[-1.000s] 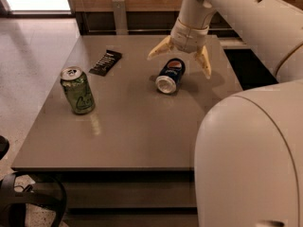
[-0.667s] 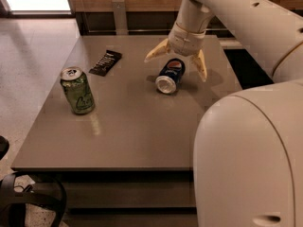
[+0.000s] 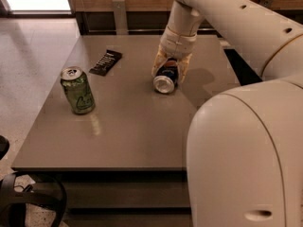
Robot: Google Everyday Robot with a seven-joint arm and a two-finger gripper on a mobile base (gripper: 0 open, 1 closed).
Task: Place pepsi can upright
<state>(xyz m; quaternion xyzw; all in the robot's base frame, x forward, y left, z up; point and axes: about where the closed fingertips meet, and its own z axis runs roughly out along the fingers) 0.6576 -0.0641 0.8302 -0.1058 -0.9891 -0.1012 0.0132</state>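
Observation:
The pepsi can [image 3: 164,83] lies on its side near the middle of the grey table [image 3: 123,131], its silver end facing me and its dark blue body pointing away. My gripper [image 3: 170,73] comes down from above and straddles the can. Its yellowish fingers [image 3: 157,66] are on both sides of the can's body, still closing and not yet gripping it. The can still rests on the table.
A green can [image 3: 77,90] stands upright at the table's left. A flat black packet [image 3: 106,62] lies at the back left. My white arm and body [image 3: 246,155] fill the right side. A black looped object [image 3: 28,202] sits on the floor at the lower left.
The fingers were spread wide above the can; they have come down and are closing around it. The can has hardly moved.

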